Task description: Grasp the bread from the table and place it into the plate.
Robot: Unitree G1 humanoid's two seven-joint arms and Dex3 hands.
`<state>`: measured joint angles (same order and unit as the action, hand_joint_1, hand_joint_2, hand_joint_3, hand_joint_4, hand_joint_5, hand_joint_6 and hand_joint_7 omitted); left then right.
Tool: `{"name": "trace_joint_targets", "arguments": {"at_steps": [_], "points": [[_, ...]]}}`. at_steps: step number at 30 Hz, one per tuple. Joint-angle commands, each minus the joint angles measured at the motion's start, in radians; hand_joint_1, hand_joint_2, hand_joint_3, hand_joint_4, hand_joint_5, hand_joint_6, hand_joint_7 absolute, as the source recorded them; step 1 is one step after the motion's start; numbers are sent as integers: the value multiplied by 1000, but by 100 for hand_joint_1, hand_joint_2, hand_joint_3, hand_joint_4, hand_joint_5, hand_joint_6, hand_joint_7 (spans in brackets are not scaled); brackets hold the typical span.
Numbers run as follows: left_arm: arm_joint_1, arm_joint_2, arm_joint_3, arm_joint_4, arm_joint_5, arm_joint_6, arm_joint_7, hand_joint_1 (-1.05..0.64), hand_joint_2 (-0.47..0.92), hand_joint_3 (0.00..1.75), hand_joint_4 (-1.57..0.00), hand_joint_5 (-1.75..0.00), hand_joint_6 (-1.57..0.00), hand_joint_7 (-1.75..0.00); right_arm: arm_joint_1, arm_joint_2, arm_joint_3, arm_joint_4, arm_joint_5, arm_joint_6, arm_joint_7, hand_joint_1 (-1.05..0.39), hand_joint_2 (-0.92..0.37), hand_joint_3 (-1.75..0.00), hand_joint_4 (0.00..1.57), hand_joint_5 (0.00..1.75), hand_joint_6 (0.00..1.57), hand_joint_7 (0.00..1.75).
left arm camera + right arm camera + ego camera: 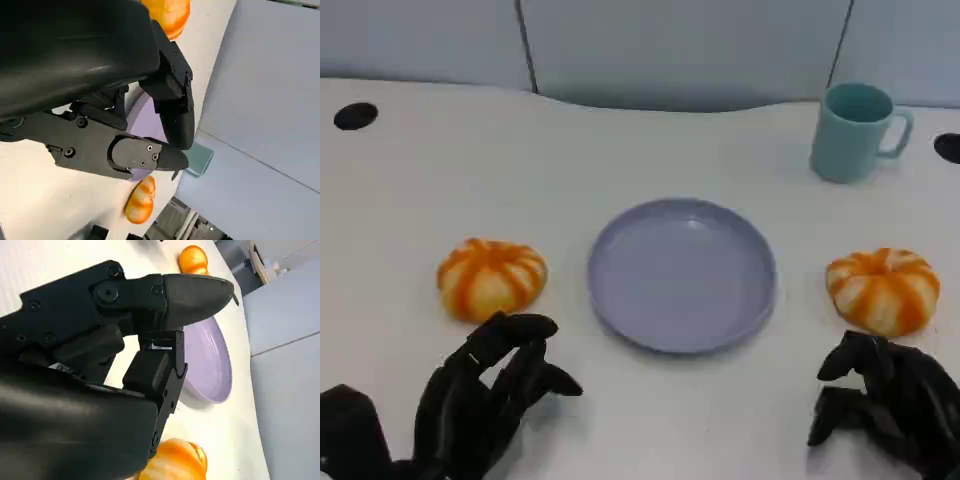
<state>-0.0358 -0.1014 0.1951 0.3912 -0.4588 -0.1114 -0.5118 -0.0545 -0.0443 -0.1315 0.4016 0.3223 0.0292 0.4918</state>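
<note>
- Just beyond the left hand, a round bread with orange and pale stripes sits on the white counter; the hand's fingers are apart and hold nothing.
- Just ahead of the right hand, a second striped bread; that hand's fingers are curled in, empty.
- Between the hands, farther out, a lavender plate.
- Beyond the right hand, a teal mug.

No readable text, label or number anywhere — not on any object.

Lighting: you have bright, even overhead light, with soft shadows under the plate and left hand. Focus: your head view is slightly soft; the wrist views blur the nearest black shells.
</note>
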Motion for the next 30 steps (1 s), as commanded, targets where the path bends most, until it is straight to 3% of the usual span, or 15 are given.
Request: {"name": "trace_joint_targets", "arguments": {"at_steps": [1, 25, 30], "points": [[2, 18, 9, -7, -4, -1, -3, -53, 92, 19, -68, -150, -62, -104, 11, -4, -2, -18, 2, 16, -18, -41, -92, -43, 123, 108, 117, 96], [3, 19, 9, -6, 6, -19, -3, -53, 92, 19, -67, -150, -62, -104, 17, -5, 2, -18, 2, 4, -15, -41, -92, -43, 123, 107, 113, 100], [-5, 29, 8, 7, 6, -62, -44, -52, 92, 18, -62, -144, -57, -97, 13, 1, 4, -14, 2, 8, -21, -42, -92, -42, 124, 106, 114, 99]]}}
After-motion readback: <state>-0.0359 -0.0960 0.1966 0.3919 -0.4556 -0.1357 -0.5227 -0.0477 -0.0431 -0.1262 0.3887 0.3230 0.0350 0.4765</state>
